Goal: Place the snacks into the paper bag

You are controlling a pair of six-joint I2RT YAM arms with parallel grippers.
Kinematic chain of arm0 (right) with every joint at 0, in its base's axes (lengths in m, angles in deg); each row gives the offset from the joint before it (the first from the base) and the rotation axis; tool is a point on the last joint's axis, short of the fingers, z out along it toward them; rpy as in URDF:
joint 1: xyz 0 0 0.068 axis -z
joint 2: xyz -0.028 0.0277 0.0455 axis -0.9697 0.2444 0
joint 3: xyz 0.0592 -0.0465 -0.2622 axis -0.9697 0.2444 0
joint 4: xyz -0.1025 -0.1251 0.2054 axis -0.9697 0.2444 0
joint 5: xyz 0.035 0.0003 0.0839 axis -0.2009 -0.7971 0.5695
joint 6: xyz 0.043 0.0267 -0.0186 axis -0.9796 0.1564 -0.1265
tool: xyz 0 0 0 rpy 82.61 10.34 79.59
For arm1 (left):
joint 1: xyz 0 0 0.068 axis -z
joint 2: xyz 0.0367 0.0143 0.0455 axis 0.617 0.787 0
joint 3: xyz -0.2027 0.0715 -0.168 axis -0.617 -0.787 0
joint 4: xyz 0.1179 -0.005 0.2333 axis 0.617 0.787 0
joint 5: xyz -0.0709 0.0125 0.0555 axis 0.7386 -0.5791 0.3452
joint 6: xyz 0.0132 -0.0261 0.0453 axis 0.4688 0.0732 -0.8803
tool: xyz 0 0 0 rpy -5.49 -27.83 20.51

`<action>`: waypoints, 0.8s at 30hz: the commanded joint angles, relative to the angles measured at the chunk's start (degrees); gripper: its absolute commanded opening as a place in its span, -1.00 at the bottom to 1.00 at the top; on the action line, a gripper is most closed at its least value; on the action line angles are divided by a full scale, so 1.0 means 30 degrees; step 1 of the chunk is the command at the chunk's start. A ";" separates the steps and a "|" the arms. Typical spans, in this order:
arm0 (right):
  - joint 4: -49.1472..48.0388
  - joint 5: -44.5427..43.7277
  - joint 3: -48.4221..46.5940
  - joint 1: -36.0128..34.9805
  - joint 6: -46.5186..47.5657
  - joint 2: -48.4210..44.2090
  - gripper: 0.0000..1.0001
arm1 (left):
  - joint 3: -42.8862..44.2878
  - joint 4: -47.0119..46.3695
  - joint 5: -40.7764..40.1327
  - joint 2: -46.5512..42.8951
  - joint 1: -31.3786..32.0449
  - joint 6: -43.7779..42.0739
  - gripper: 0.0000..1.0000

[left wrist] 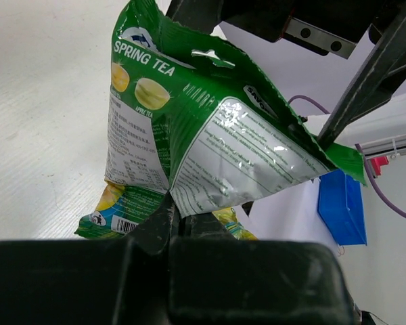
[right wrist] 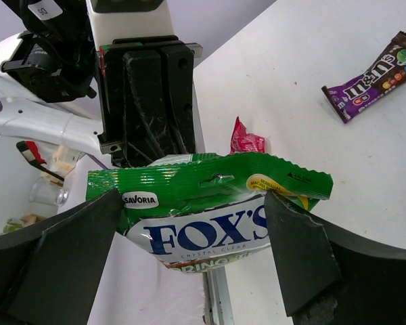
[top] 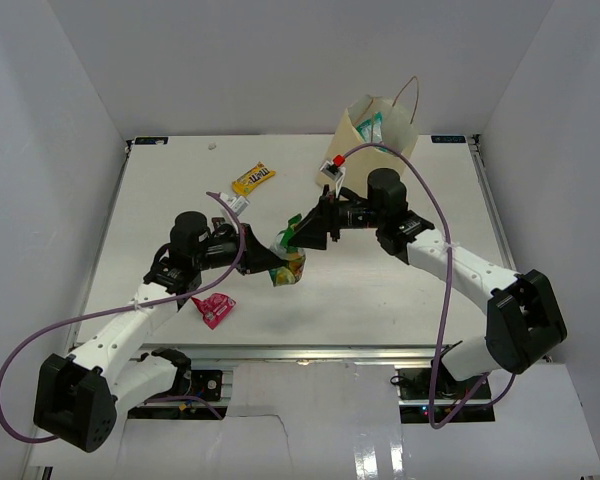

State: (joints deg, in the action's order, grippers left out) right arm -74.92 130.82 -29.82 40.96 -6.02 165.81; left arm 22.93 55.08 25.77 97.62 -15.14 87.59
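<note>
A green Fox's Spring Tea candy packet (top: 290, 265) hangs above the table's middle between both grippers. My left gripper (top: 273, 262) is shut on its lower part; in the left wrist view the fingers (left wrist: 164, 220) pinch the packet (left wrist: 189, 135) from below. My right gripper (top: 303, 233) is open, its jaws either side of the packet's top edge (right wrist: 210, 223), with the fingers (right wrist: 301, 250) at the packet's sides. The cream paper bag (top: 397, 138) stands at the far edge, just right of centre, with a teal-white pouch (top: 368, 127) showing in its mouth.
A yellow M&M's pack (top: 252, 179) lies a little left of centre and also shows in the right wrist view (right wrist: 372, 84). A red wrapper (top: 214, 309) lies near the left arm, also in the right wrist view (right wrist: 247, 139). White walls enclose the table.
</note>
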 commanded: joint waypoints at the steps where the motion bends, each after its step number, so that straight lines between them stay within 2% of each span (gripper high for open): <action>1: -0.0456 0.1404 0.0472 -0.1229 -0.0542 -0.0012 0.84 | 0.0596 -0.2115 0.0846 0.0025 0.0257 0.0357 -1.00; 5: 0.1502 0.0407 -0.0462 -0.0794 0.1007 -0.0245 0.80 | 0.0656 -0.1824 0.0381 0.0056 0.0286 0.0212 -1.00; 9: 0.2208 0.1459 -0.1751 0.0322 0.2296 -0.0393 0.80 | 0.0451 -0.0476 -0.1933 -0.0266 0.0286 -0.0257 -1.00; 10: 0.2734 0.1780 -0.2044 0.0381 0.3606 -0.0480 0.80 | 0.0276 -0.0417 -0.2517 -0.0267 0.0286 -0.0230 -1.00; 15: 0.3822 0.2428 -0.2048 0.0528 0.5112 -0.1036 0.80 | 0.0010 -0.1031 -0.2844 -0.0443 0.0286 0.0122 -1.00; 19: 0.5870 0.0733 -0.2252 0.0412 0.7076 -0.1447 0.80 | 0.0275 -0.1060 -0.2991 -0.0590 0.0286 0.0093 -1.00; 24: 0.7397 -0.3776 -0.2690 -0.0759 0.8074 -0.1595 0.81 | 0.0421 -0.1527 -0.2493 -0.0238 0.0286 0.0268 -1.00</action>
State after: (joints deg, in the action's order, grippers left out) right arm -56.23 127.93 -34.70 40.79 14.66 162.27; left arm 22.62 54.47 17.40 97.81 -14.44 87.88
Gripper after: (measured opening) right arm 0.903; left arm 0.035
